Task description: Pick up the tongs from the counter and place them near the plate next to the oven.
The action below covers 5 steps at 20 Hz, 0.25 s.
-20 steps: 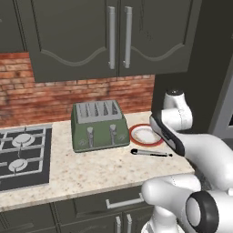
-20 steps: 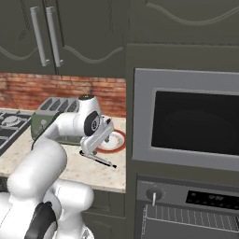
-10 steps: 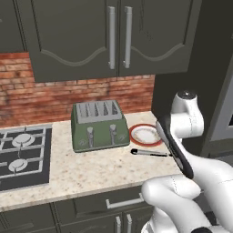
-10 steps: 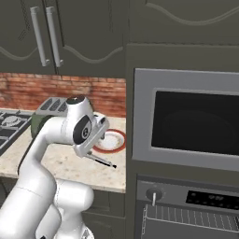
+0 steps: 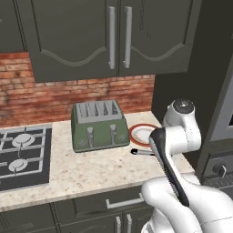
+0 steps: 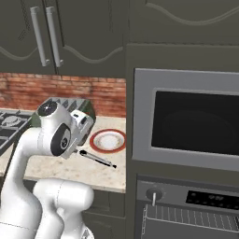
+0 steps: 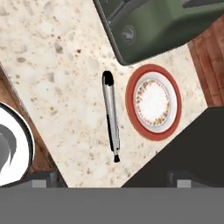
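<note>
The tongs (image 7: 111, 118) lie flat on the beige counter (image 7: 57, 65), free of any grip, a finger's width from the plate (image 7: 153, 101) with the red-orange rim. My gripper (image 7: 112, 179) hangs above them, open, with nothing between its dark fingertips. From the right base the tongs (image 6: 98, 158) lie just in front of the plate (image 6: 108, 140), and the oven (image 6: 196, 210) with its round knob stands in the tall cabinet to their right. From the left base the tongs (image 5: 142, 152) and plate (image 5: 142, 133) show partly behind my arm.
A green toaster (image 5: 98, 125) stands close left of the plate, and a black gas hob (image 5: 22, 154) lies further left. A steel-framed built-in unit (image 6: 186, 123) sits above the oven. Dark wall cabinets (image 5: 118, 36) hang overhead. The counter ends at the tall cabinet.
My hand has risen and drawn back from just above the tongs, and the arm has folded closer to the base. The tongs and the plate have stayed put. The jaws stay open.
</note>
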Available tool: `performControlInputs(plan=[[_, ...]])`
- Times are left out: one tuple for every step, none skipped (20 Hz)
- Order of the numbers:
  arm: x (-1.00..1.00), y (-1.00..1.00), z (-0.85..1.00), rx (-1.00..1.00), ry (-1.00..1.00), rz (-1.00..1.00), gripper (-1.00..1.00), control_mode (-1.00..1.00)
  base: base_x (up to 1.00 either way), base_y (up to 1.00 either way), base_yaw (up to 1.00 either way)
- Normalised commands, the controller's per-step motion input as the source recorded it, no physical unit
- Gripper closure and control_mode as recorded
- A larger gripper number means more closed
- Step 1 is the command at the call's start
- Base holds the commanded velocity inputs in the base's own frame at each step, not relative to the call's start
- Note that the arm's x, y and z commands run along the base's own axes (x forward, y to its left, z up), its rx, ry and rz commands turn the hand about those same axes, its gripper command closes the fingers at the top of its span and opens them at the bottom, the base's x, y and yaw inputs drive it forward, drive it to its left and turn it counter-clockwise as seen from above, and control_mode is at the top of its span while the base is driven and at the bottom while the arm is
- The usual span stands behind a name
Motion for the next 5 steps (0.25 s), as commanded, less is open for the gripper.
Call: performControlInputs(plan=[[-0.33, 0.31, 0.59, -0.04, -0.21, 0.0, -1.0, -1.0, 0.0, 0.0, 0.0], [-0.31, 0.32, 0.64, -0.07, -0.2, 0.0, -1.0, -1.0, 0.0, 0.0, 0.0], [-0.29, 0.33, 0.69, -0.08, -0.21, 0.0, -1.0, -1.0, 0.0, 0.0, 0.0], [-0.29, 0.27, 0.65, -0.08, -0.21, 0.0, -1.0, -1.0, 0.0, 0.0, 0.0], [-0.34, 0.19, 0.66, -0.08, -0.23, 0.0, -1.0, -1.0, 0.0, 0.0, 0.0]])
